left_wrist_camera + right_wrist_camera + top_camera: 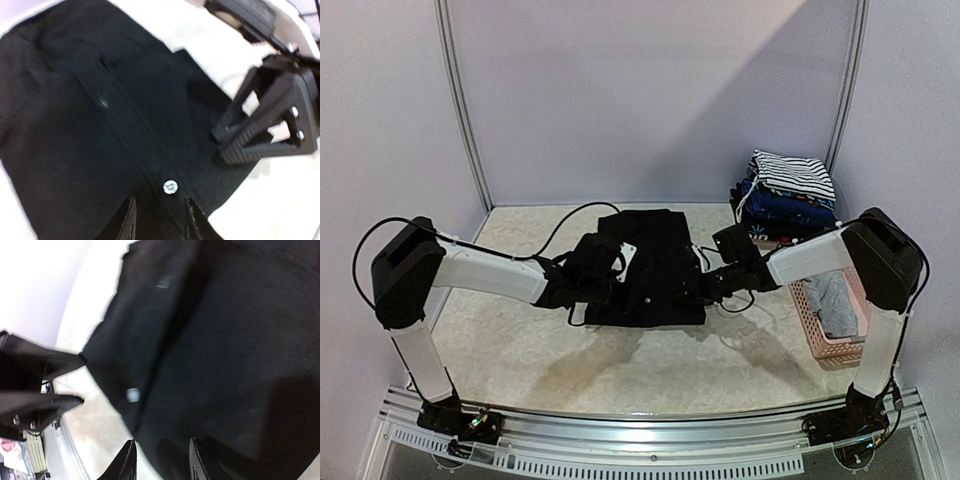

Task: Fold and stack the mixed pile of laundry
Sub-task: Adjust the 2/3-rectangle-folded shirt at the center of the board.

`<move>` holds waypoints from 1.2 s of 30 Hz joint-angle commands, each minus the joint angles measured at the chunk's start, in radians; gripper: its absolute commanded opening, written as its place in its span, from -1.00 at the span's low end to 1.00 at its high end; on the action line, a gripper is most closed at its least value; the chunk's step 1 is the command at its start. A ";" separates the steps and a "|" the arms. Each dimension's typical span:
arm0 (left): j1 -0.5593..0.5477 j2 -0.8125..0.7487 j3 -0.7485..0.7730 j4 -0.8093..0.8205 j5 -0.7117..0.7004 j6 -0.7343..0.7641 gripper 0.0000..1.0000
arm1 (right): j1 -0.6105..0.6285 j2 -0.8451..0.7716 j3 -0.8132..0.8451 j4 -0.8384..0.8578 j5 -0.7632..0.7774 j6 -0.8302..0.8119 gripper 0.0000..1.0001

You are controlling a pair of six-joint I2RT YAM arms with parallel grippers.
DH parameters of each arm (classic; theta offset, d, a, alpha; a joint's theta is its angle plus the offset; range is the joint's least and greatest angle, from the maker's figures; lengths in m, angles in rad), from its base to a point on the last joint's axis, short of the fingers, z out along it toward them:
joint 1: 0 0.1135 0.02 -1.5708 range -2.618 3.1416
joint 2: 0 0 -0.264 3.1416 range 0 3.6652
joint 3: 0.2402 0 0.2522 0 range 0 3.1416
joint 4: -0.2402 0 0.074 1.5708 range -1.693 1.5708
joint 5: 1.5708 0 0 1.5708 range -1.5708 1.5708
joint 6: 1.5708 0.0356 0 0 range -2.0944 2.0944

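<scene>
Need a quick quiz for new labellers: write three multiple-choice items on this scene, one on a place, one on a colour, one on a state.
1. Where does the black garment lie?
A. on the table, at its middle
B. hanging on the back wall
C. on the floor

2. What tops the folded stack at the far right?
A. a plain red garment
B. a striped black-and-white garment
C. a yellow towel

3. How is the left gripper?
A. shut on cloth
B. out of view
C. open

Answers: 1 A, the top view shows it spread mid-table; 2 B, stripes show on the uppermost piece; 3 C, its fingers stand apart in the left wrist view.
</scene>
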 commanded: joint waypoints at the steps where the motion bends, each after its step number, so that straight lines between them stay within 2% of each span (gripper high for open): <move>1: -0.011 -0.046 -0.022 -0.079 -0.081 -0.008 -0.35 | 0.040 -0.078 0.016 -0.078 -0.022 -0.038 -0.28; 7: -0.010 -0.048 -0.068 -0.084 -0.118 -0.030 -0.36 | 0.070 -0.076 -0.032 -0.080 -0.036 -0.047 -0.28; 15: -0.010 -0.014 -0.118 -0.077 -0.204 -0.050 -0.39 | 0.068 -0.002 -0.030 -0.134 0.051 -0.069 -0.29; 22: -0.010 0.009 -0.184 -0.047 -0.214 -0.099 -0.42 | 0.062 0.037 -0.024 -0.215 0.117 -0.105 -0.29; 30: -0.011 -0.035 -0.277 -0.032 -0.230 -0.156 -0.43 | 0.053 -0.019 -0.057 -0.309 0.176 -0.134 -0.28; 36: -0.033 -0.135 -0.295 -0.087 -0.280 -0.167 -0.42 | 0.054 -0.112 -0.030 -0.380 0.172 -0.153 -0.28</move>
